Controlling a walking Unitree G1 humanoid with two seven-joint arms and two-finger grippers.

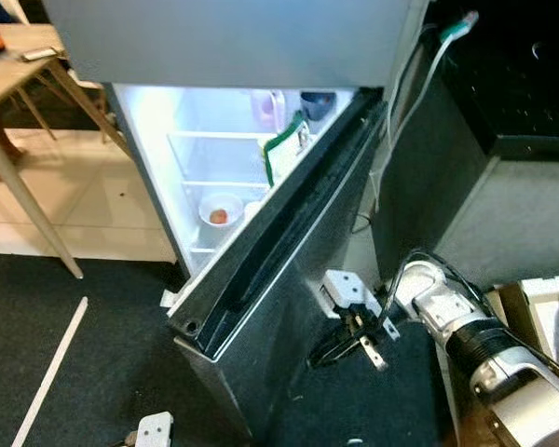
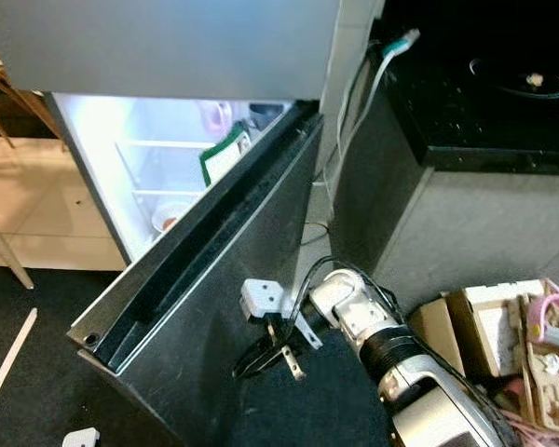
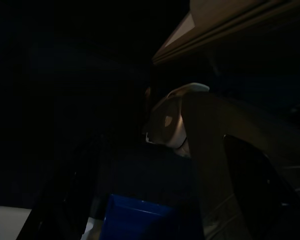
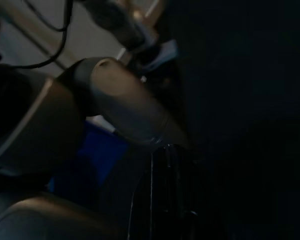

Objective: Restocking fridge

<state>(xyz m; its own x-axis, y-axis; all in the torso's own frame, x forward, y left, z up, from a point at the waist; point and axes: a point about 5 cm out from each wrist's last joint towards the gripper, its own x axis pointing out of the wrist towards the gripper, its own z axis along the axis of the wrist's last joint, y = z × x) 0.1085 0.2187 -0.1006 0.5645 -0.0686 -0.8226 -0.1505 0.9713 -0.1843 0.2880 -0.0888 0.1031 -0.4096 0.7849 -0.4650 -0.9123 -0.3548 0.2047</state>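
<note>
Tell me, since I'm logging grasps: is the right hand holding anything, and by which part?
No. The right hand is against the outer face of the fridge door, but its fingers grip nothing.

I stand in a home kitchen: lit silver fridge [image 1: 261,140] with its door ajar, black glass cooktop [image 2: 484,84], pale floor tiles [image 1: 84,214], wooden table [image 1: 19,74], cardboard boxes [image 2: 484,326].

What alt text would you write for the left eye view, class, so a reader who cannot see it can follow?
The robot's right pincer rests against the outside of a half-open grey fridge door. Behind the door, the lit fridge interior holds a white bowl and a green-edged packet. A wooden table stands to the left.
</note>
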